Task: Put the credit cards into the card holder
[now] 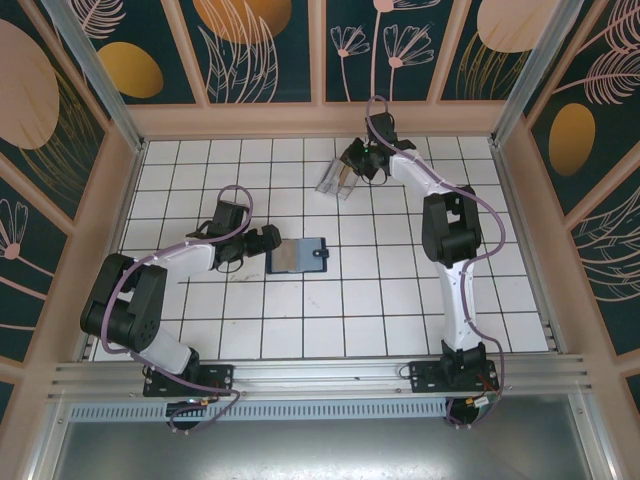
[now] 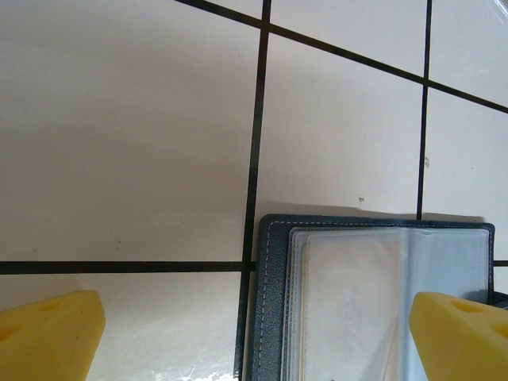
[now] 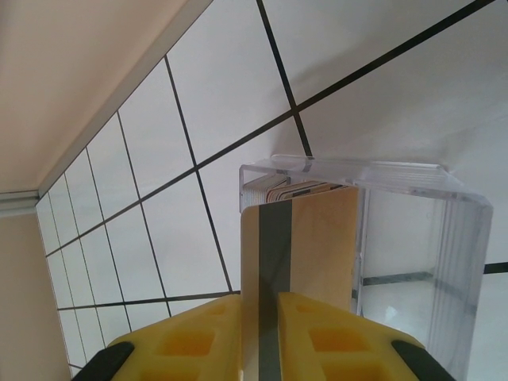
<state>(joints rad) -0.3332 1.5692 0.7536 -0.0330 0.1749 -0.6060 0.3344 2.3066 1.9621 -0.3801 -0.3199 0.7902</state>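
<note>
The card holder (image 1: 298, 255) lies open on the tiled floor, navy outside with clear sleeves inside (image 2: 373, 294). My left gripper (image 1: 266, 243) sits at its left edge and stands open (image 2: 254, 345); one yellow finger (image 2: 48, 337) is off the wallet and the other (image 2: 464, 337) is over its sleeves. My right gripper (image 1: 360, 160) is at the far side, shut (image 3: 274, 337) on a beige credit card (image 3: 309, 238) with a dark stripe. That card stands just in front of the clear plastic tray (image 3: 413, 238). More credit cards (image 3: 290, 190) are stacked inside the tray.
The clear tray (image 1: 335, 178) lies tilted on the floor near the back wall, two tiles beyond the wallet. Wooden walls (image 1: 320, 118) enclose the tiled floor on three sides. Open tiles lie between the wallet and the arm bases.
</note>
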